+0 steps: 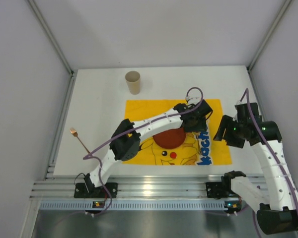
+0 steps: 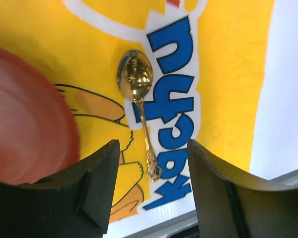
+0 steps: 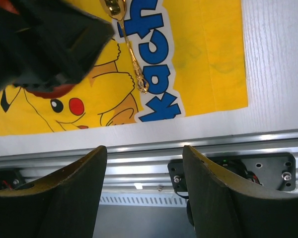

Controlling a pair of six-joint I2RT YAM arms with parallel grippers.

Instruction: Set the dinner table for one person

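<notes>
Left arm [image 1: 149, 124] over half-hidden red plate [image 1: 170, 140]

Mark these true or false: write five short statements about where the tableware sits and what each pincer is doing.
1. The gold spoon lies on the yellow cloth. True.
2. The left pincer grips the spoon. False: its fingers stand open above the spoon, which lies free.
3. The paper cup stands on the cloth. False: it stands on the bare dinner table, beyond the cloth's far edge.
4. The right pincer is open and empty. True.
5. The red plate sits on the bare table. False: it rests on the cloth.
</notes>
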